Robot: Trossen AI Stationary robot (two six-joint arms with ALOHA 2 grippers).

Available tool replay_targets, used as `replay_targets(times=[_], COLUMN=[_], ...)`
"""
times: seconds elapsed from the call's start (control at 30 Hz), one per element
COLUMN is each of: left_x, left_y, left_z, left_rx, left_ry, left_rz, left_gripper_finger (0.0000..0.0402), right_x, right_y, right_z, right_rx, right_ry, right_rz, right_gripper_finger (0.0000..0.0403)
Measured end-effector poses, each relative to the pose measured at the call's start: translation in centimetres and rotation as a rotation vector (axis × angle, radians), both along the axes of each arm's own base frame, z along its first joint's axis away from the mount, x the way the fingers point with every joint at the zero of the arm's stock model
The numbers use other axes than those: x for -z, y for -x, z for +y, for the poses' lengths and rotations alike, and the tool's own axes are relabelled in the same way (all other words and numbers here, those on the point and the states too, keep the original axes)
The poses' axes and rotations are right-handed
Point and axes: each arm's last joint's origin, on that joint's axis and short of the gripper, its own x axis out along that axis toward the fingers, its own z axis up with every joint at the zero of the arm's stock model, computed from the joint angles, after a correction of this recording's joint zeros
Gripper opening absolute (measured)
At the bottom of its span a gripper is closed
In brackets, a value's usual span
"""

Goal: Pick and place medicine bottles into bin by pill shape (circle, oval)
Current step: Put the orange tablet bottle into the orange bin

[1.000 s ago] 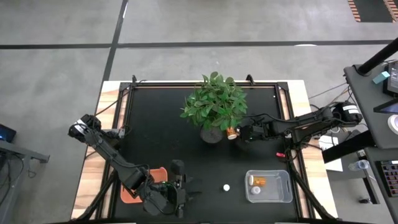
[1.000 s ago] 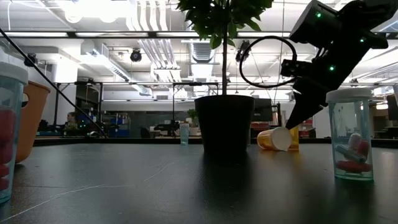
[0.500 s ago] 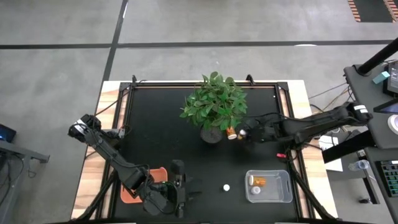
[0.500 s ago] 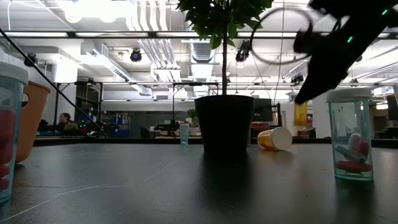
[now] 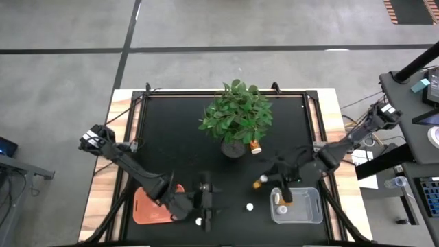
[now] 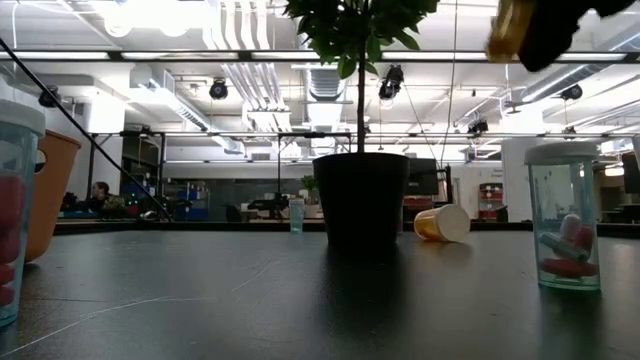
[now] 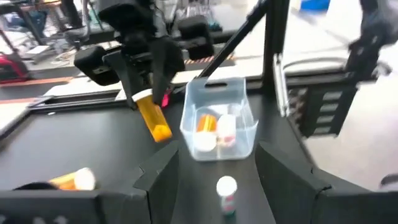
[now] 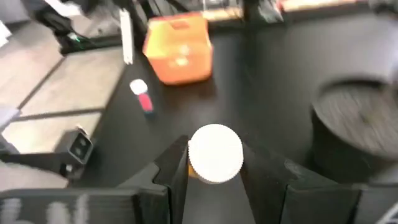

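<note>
Already the clear bin (image 5: 306, 213) holds two bottles (image 7: 211, 129)

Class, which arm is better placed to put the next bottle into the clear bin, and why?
The right: its gripper already holds an orange bottle beside the clear bin. The left gripper waits near the orange bin, apparently empty.

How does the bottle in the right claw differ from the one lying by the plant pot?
The held bottle hangs tilted above the table, gripped by the right claw. The bottle by the plant pot lies on its side on the table, with nothing gripping it. The held bottle is close to the clear bin, while the other rests beside the plant pot, farther from that bin. Both are orange with white caps.
</note>
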Motion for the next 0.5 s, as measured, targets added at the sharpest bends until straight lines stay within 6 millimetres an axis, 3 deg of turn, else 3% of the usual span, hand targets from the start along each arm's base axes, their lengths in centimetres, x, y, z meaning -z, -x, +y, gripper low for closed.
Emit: replay_targets(times=[0.23,0.5], left_x=[1.9,4.0], left_y=[-2.2,-4.4], left_z=[2.1,2.9], left_rx=[0.018,0.036], left_ry=[0.127,0.172], left_rz=[-0.087,-0.099], left_gripper_finger=[0.0189,0.0189], right_x=[0.4,0.3], right_y=[-1.9,-4.3], right_z=[2.9,4.7], right_rx=[-0.083,-0.117], right_ry=[0.124,0.240], right_rz=[-0.187,-0.211], right_gripper_finger=[0.0121,0.0121])
